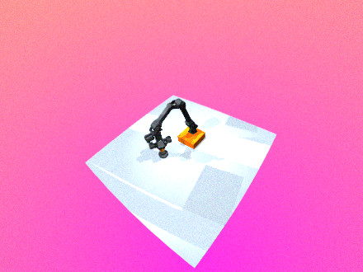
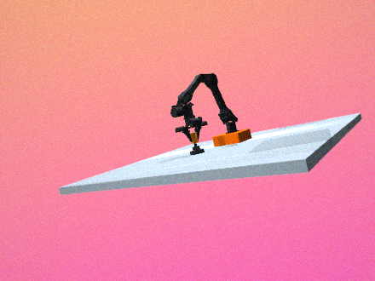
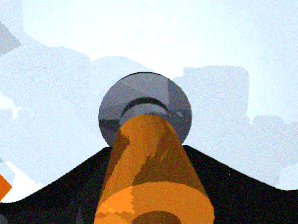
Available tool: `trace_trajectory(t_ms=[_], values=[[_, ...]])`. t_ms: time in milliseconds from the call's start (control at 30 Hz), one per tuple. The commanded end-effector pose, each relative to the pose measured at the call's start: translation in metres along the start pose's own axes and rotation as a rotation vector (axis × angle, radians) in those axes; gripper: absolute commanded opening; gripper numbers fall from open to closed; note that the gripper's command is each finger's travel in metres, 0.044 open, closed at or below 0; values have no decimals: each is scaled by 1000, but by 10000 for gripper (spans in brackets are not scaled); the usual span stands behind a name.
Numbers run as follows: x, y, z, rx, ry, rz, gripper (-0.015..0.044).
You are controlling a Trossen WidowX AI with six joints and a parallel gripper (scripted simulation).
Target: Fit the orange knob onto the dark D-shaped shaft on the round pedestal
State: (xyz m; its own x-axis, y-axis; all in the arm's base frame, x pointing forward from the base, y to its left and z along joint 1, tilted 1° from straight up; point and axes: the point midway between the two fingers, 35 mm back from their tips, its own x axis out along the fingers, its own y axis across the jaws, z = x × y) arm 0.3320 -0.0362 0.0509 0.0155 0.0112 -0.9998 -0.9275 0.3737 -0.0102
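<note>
Top: the black jointed gripper (image 1: 162,148) (image 2: 193,137) (image 3: 147,152) is over the dark round pedestal (image 1: 163,154) (image 2: 197,151) (image 3: 107,107), between eight and nine o'clock from the orange square base block (image 1: 191,143) (image 2: 232,138), with the pale slab's (image 1: 148,175) (image 2: 170,174) (image 3: 250,30) edges well apart from it.

Exterior: the claw grips the orange cylindrical knob (image 2: 193,138) (image 3: 155,155) above the pedestal, open room at nine o'clock.

Wrist: the pedestal's rim shows at twelve, beyond the knob.

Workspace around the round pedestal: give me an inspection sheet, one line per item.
Surface: pale tabletop, patches of light and shadow
Job's things: orange knob above the round pedestal, not down on it; flat-side alignment cannot be told
Clutter: nothing seen
Gripper: shut on the knob
Cables: nothing seen
Surroundings: plain pink-orange backdrop; arm on an orange block
</note>
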Motion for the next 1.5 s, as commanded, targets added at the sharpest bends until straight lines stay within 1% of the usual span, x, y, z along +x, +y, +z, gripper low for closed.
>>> trace_trajectory(t_ms=[0, 733, 1067, 1167, 1300, 1467], values=[[-4, -3, 0, -106, 1, -8, 0], [3, 0, -1, -106, 1, -8, 0], [-2, 0, 0, -106, 1, -8, 0], [-2, 0, 0, -159, 1, -8, 0], [-4, -1, 0, -305, 2, -8, 0], [-3, -4, 1, -315, 2, -8, 0]])
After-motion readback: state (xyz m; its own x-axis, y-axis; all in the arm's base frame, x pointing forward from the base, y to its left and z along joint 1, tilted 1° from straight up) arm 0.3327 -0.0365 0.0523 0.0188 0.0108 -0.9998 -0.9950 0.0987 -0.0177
